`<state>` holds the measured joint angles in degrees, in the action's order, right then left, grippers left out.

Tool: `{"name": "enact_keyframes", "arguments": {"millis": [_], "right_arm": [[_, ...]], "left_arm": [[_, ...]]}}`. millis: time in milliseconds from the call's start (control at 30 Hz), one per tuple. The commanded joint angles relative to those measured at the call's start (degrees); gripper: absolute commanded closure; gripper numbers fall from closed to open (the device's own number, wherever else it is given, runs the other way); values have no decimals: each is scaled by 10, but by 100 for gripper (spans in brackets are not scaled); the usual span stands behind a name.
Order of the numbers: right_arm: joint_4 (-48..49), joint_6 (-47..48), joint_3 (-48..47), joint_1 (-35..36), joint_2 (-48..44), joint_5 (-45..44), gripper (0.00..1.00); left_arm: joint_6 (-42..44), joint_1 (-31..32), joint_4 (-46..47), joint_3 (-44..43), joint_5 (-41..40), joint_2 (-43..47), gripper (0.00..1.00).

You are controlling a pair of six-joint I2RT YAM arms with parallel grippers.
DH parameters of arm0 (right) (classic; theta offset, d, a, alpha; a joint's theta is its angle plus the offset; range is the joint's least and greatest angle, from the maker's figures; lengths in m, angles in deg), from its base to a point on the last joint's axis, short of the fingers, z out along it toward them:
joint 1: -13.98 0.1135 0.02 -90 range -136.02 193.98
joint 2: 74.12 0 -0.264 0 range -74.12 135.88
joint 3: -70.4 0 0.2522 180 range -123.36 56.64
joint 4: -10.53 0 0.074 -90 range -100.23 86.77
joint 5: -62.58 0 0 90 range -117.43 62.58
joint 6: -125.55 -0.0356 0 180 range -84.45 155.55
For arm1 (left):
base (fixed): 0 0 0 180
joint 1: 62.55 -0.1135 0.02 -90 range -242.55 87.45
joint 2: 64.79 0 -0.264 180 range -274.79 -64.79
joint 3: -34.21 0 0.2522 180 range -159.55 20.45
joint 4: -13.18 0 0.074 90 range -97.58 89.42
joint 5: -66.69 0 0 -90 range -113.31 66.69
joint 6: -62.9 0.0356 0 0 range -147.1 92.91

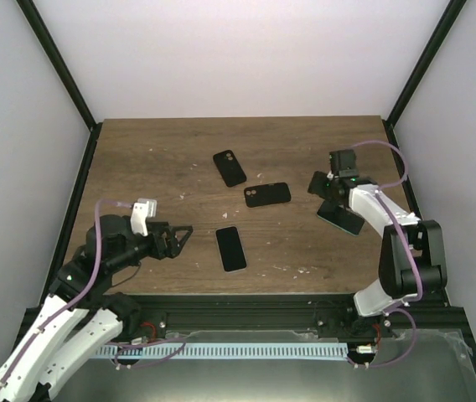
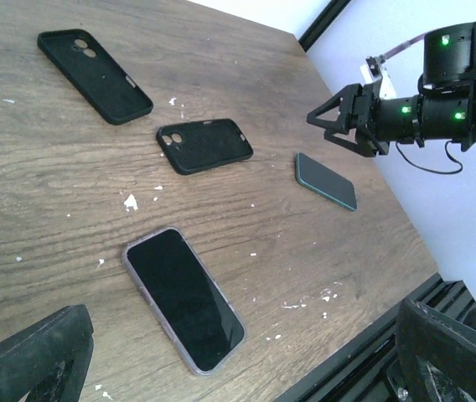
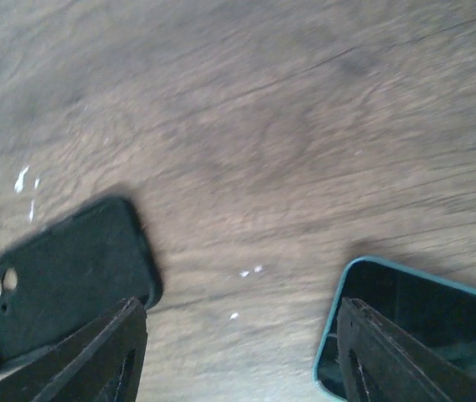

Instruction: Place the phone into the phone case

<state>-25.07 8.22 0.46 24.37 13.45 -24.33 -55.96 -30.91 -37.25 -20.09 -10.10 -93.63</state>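
- The phone (image 1: 230, 249) lies flat and screen up on the counter (image 1: 137, 167), near the middle and closer to the near edge than the other slabs.
- Its long axis runs from the near edge toward the far edge, with the far end leaning slightly to the left (the blank screen does not show which end is the top).
- A clear rim runs round its edge, which looks like the phone case (image 2: 141, 280) already around it. The back of the shell is hidden.
- The left gripper (image 1: 183, 239) is spread wide and holds nothing. It hovers just left of the phone, apart from it, with its fingers aimed toward it.
- The right gripper (image 3: 240, 314) has its fingers parted with only bare wood between them, so it grips nothing.
- In the right wrist view it hangs over the counter between a black cover (image 1: 267, 194) on one side and a teal-edged phone (image 1: 341, 219) on the other, touching neither.
- A second black cover (image 1: 230, 167) lies farther back, with its camera holes at the far end.
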Motion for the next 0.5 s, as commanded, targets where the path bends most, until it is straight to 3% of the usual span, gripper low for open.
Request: {"name": "enact_keyframes", "arguments": {"millis": [0,267,367,467], "right_arm": [[25,-12,-5,-35,7,19,37],[103,-50,-24,-43,54,128,42],[89,-138,-22,-43,74,130,51],[118,-245,20,-37,64,135,53]], "left_arm": [[19,0,-13,-16,0,12,0],[13,0,-2,-6,2,13,0],[14,0,-3,-6,-6,14,0],[15,0,-4,-6,-11,15,0]]}}
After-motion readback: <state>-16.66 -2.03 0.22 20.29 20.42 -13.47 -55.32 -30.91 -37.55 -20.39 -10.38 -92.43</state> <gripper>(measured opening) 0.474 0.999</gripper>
